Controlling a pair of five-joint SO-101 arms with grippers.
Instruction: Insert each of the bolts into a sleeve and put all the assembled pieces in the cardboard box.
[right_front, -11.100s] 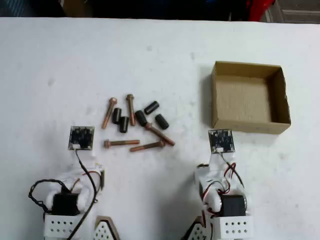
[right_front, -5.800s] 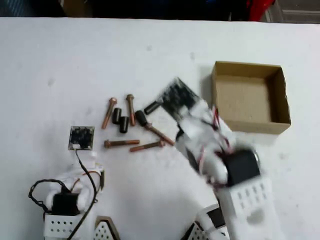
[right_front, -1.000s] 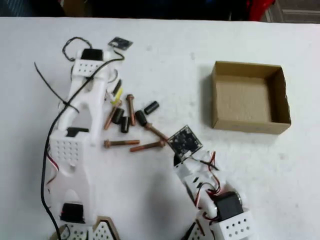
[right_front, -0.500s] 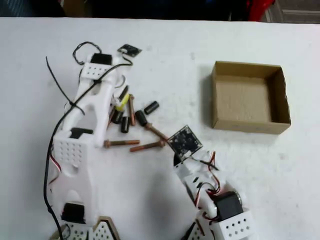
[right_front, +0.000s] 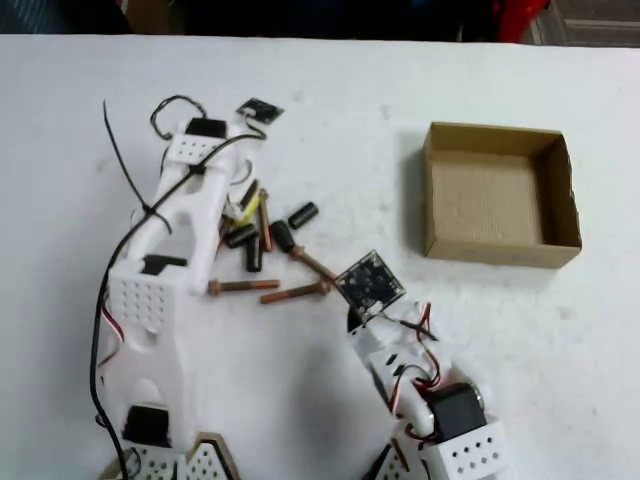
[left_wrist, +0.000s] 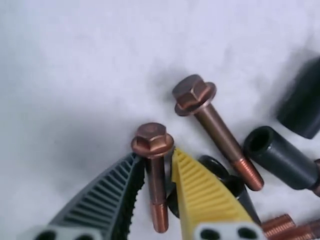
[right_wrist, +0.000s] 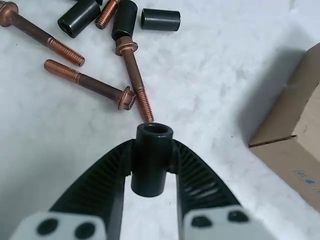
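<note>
1. Straddled a bolt (left_wrist: 152, 142) just under its hex head with the left claw (left_wrist: 156, 161). Grey finger against the shank, a sliver of gap at the yellow finger (left_wrist: 200, 190), so not quite clenched.
2. Saw that bolt lying on the table (left_wrist: 60, 75), beside another bolt (left_wrist: 215, 125).
3. Clenched the right claw (right_wrist: 152, 150) on a black sleeve (right_wrist: 151, 172), held upright.
4. Found loose bolts (right_front: 295, 292) and loose sleeves (right_front: 303, 214) at ten o'clock from the right arm's wrist.
5. Found the cardboard box (right_front: 500, 250) at two o'clock, well apart.

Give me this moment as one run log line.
left gripper: open, fingers straddle bolt shank | right gripper: shut on sleeve | cardboard box: empty
</note>
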